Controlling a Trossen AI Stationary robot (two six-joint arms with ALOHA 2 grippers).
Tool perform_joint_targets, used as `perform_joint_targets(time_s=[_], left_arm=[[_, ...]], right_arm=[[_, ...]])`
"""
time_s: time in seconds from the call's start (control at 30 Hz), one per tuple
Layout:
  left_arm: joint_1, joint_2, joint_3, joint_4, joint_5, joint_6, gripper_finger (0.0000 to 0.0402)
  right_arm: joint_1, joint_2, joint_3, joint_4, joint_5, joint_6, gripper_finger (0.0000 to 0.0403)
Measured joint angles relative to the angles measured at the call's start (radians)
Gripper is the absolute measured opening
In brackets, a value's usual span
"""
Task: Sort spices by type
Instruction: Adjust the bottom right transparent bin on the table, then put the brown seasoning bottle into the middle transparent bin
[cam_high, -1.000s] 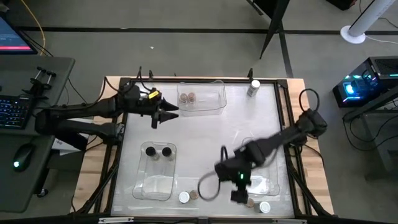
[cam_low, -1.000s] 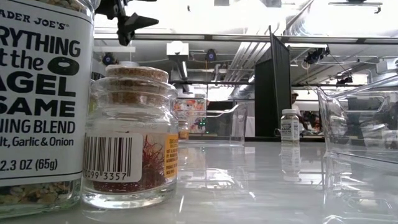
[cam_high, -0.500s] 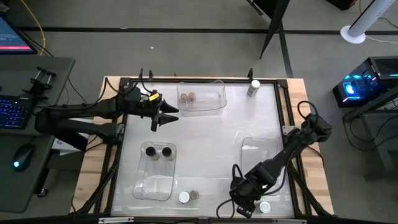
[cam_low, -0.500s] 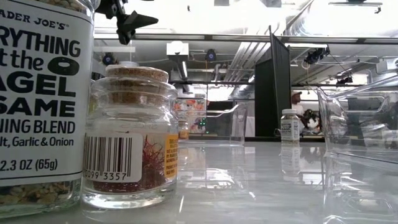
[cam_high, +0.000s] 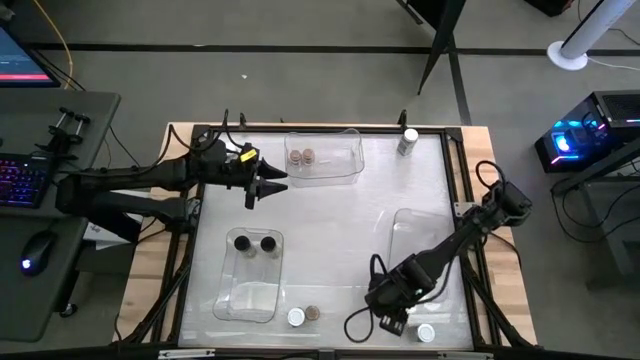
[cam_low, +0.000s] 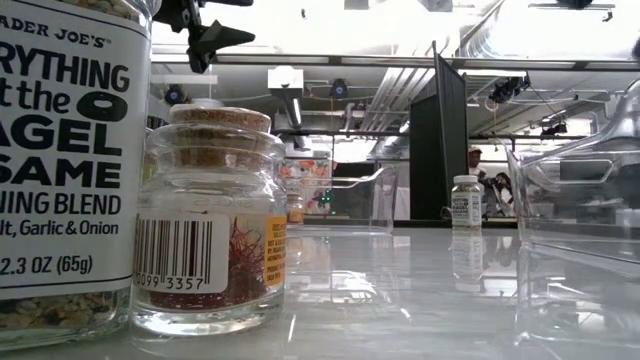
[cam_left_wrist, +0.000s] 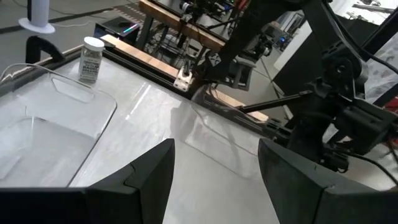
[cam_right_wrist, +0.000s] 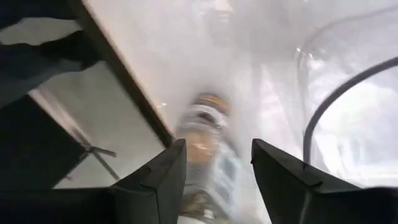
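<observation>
White desk (cam_high: 340, 215): near its front edge, our right gripper (cam_right_wrist: 214, 171) was still above a spice jar (cam_right_wrist: 208, 155), fingers (cam_right_wrist: 155, 183) part-open, not yet gripping; we judged centring before closing wise.

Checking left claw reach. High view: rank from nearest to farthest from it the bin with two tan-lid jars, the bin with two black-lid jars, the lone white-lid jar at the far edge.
From the left claw:
1. Bin with two tan-lid jars, just beside the claw toward the far edge.
2. Bin with two black-lid jars, on the near-left side.
3. White-lid jar, far edge, toward the right.
</observation>
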Motion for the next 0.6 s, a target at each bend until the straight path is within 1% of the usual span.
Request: perform_joint_targets(time_s=[0.1,0.17,0.23,0.33,0.4,0.47,0.53,0.6], left_arm=[[0.000,0.000,0.000,0.000,-0.001,0.000,0.0218],[0.000,0.000,0.000,0.000,-0.001,0.000,0.0218],[0.000,0.000,0.000,0.000,-0.001,0.000,0.0218],[0.000,0.000,0.000,0.000,-0.001,0.000,0.0218],[0.000,0.000,0.000,0.000,-0.001,0.000,0.0218],[0.000,0.000,0.000,0.000,-0.001,-0.001,0.0218],[0.000,0.000,0.000,0.000,-0.001,0.000,0.0218],[0.000,0.000,0.000,0.000,-0.002,0.000,0.0218]], right_arm=[[-0.015,0.000,0.000,-0.076,0.000,-0.052,0.0177],[-0.022,0.000,0.000,-0.098,-0.005,-0.057,0.0177],[-0.022,0.002,0.010,-0.067,-0.009,-0.044,0.0177],[0.003,0.001,0.035,0.062,-0.001,-0.010,0.0177],[0.034,0.000,0.040,0.132,0.027,0.042,0.0177],[0.069,0.001,0.040,0.182,0.084,0.076,0.0177],[0.103,0.001,0.040,0.199,0.139,0.090,0.0177],[0.129,0.001,0.040,0.184,0.169,0.105,0.0178]])
